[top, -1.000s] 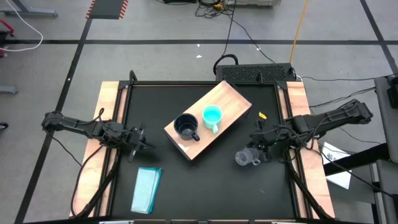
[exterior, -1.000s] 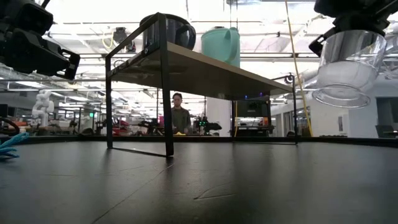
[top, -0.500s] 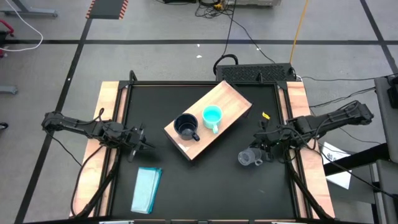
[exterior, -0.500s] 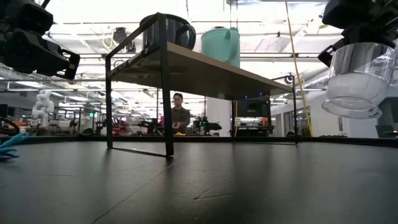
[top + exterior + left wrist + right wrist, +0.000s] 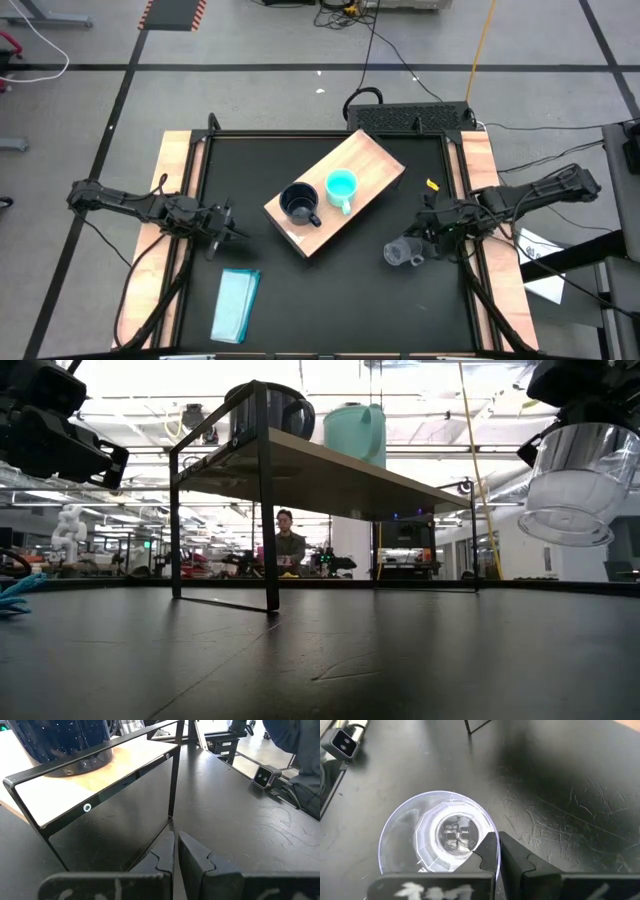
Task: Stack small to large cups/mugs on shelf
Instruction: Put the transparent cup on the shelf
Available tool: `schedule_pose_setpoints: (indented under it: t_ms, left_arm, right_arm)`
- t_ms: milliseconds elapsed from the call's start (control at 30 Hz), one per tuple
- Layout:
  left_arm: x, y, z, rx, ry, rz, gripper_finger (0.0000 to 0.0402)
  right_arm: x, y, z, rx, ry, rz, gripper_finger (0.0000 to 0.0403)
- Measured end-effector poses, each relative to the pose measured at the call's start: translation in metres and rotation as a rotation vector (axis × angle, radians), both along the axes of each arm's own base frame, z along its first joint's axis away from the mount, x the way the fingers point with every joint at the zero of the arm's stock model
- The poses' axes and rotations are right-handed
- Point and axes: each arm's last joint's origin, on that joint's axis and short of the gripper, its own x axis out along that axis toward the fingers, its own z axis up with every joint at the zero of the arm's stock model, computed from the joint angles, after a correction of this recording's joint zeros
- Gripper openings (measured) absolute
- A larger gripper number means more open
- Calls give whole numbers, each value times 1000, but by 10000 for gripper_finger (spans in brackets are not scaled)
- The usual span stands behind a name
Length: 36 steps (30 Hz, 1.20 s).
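Note:
The wooden shelf (image 5: 372,163) stands on thin black legs in the middle of the table. On it sit the dark navy mug (image 5: 298,204) and the turquoise mug (image 5: 341,187), side by side. Right of the shelf, the clear cup (image 5: 401,252) hangs in the air, with my right gripper (image 5: 428,238) shut on it. In the low view the cup (image 5: 572,480) is tilted, well above the table. My left gripper (image 5: 226,230) waits shut near the table's left edge, pointing at the shelf (image 5: 75,785), with nothing between its fingers. My right gripper has the clear cup by its edge (image 5: 486,836) on the side nearest the arm. The fingers (image 5: 489,851) slant down onto it from the table's right. Whether they pinch the wall or the handle is hidden behind them. The cup hangs tilted below them, clear of the table.
A folded pale-teal cloth (image 5: 236,304) lies near the front left of the table. Wooden side rails (image 5: 172,200) run along both table edges. A person (image 5: 289,546) stands in the room far behind the table.
My right gripper has drawn back a little toward the table's right edge and sunk slightly, still shut on the clear cup. The cup has gone with it and stays tilted and clear of the table.

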Motion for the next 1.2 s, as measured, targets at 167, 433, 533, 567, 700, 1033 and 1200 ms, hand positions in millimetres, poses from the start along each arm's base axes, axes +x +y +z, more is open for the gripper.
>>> schedule_pose_setpoints:
  t_ms: [167,433,533,567,700,1033,1200]
  left_arm:
    - [0,0,0,0,0,0,26]
    - [0,0,0,4,-1,-1,26]
    - [0,0,0,17,-5,-6,26]
    - [0,0,0,17,-5,-5,26]
    - [0,0,0,16,-4,-5,26]
    - [0,0,0,11,-3,-4,26]
    - [0,0,0,14,-3,-4,26]
  right_arm:
    - [-3,-1,3,5,-28,0,0]
    - [-2,-2,8,-24,-99,-23,0]
    - [0,-2,11,-32,-133,-11,0]
    - [0,-2,12,-34,-143,-11,0]
    - [0,-6,13,-42,-153,-36,0]
    - [-1,-13,13,-40,-150,-63,0]
    - [-1,-14,13,-39,-151,-67,0]
